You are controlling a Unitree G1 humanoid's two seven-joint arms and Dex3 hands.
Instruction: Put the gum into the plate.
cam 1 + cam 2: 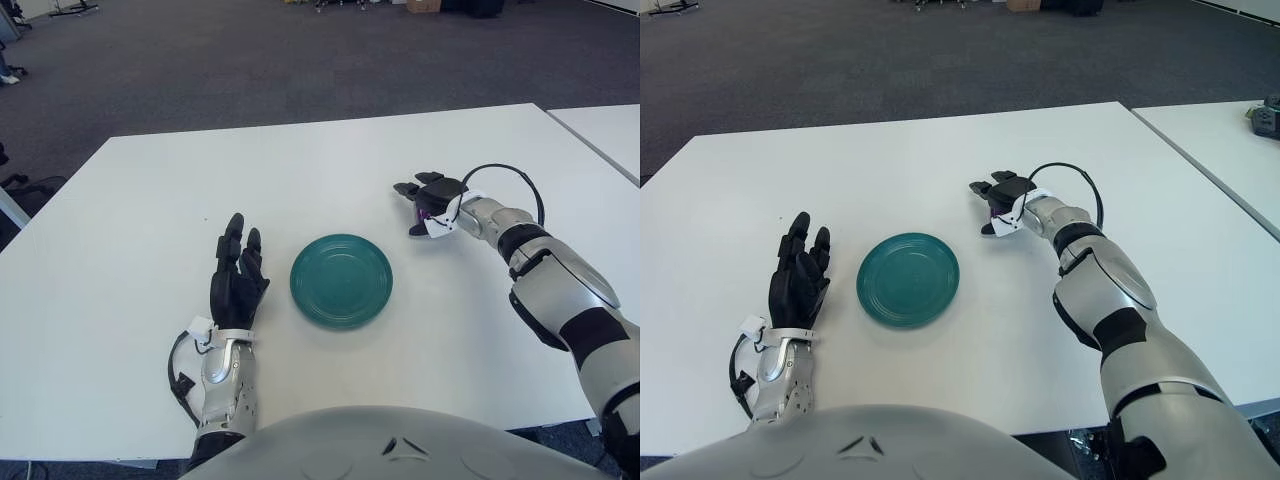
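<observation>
A teal plate [341, 280] lies empty on the white table [300, 170], in front of me at the middle. Up and to the right of it is a small purple piece of gum [421, 213], mostly covered by my right hand [406, 210]. That hand is low over the table, its fingers stretched out to the left above the gum and its thumb below it, not closed around it. Only a sliver of the gum shows under the palm. My left hand [238, 265] shows just left of the plate with its fingers straight and nothing in it.
A second white table [610, 130] stands to the right across a narrow gap, with a dark object [1266, 118] on it. Grey carpet lies beyond the table's far edge.
</observation>
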